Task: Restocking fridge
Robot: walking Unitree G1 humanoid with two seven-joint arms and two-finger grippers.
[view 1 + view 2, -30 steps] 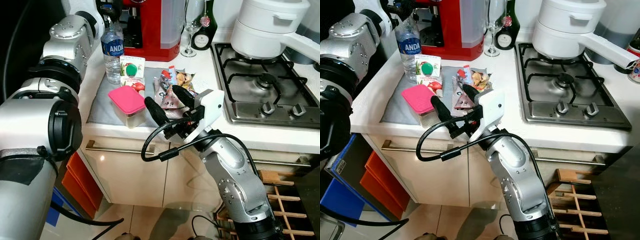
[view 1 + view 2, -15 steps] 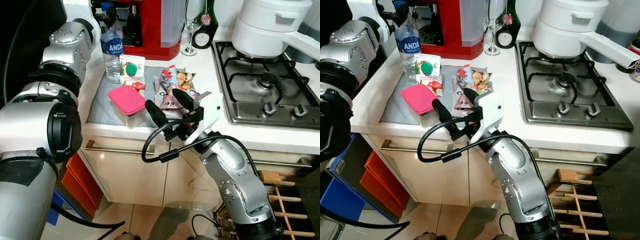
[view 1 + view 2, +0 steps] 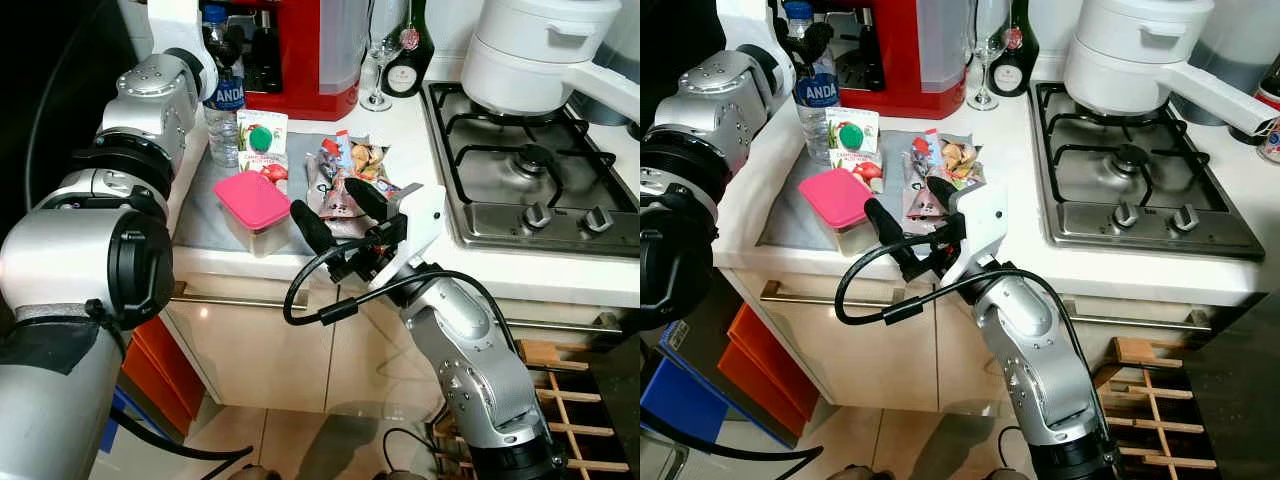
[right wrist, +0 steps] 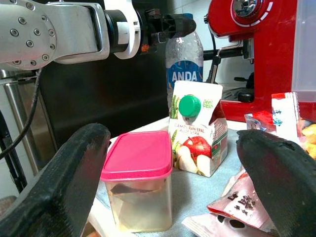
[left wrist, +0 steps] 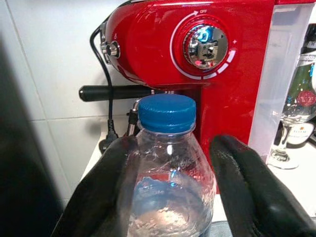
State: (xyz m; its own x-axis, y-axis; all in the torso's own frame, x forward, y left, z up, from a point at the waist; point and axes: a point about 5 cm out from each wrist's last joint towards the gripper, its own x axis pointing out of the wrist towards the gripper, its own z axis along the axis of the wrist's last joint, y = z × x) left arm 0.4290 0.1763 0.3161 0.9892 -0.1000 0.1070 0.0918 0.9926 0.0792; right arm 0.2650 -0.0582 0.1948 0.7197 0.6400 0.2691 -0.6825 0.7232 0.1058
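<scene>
A clear water bottle (image 3: 225,110) with a blue cap stands at the back left of a grey mat (image 3: 200,205) on the white counter. My left gripper (image 5: 175,142) is open at the bottle's shoulder, one black finger on each side just below the cap (image 5: 167,112). In front of the bottle are a juice carton (image 3: 262,140), a pink-lidded container (image 3: 255,205) and several snack packets (image 3: 345,175). My right gripper (image 3: 330,200) hovers open over the counter's front edge, beside the pink-lidded container, holding nothing.
A red coffee machine (image 3: 300,60) stands right behind the bottle, with a wine glass (image 3: 378,70) and a dark bottle (image 3: 408,55) beside it. To the right are a gas hob (image 3: 530,170) and a white pot (image 3: 545,50). Cupboard doors and orange bins (image 3: 150,360) lie below.
My left gripper has moved in to the bottle's top and now straddles its neck. The right arm has barely shifted.
</scene>
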